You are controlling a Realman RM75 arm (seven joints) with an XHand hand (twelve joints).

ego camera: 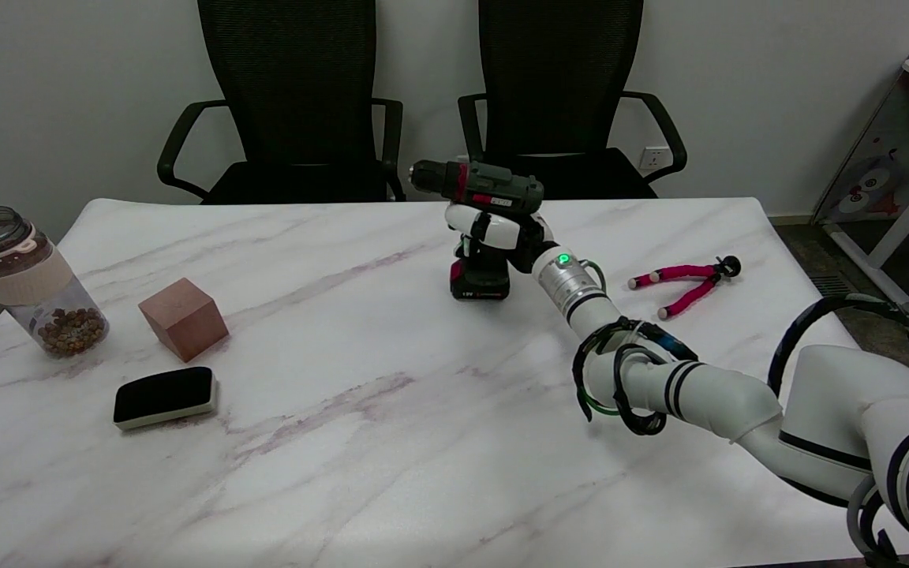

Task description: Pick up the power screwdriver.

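The power screwdriver [476, 185] is dark green and black with a red band and a red-and-black battery base. It stands upright near the table's far middle, nose pointing left. My right hand [494, 233] wraps its white and black fingers around the handle, just under the body. The battery base looks to be at or barely above the marble top; I cannot tell whether it is touching. The handle is mostly hidden by the fingers.
A pink and black mini tripod [687, 282] lies right of the hand. On the left are a brown cube [183, 318], a black eraser [163, 397] and a jar of brown pellets [28, 281]. Two black chairs [297, 102] stand behind the marble table [391, 442].
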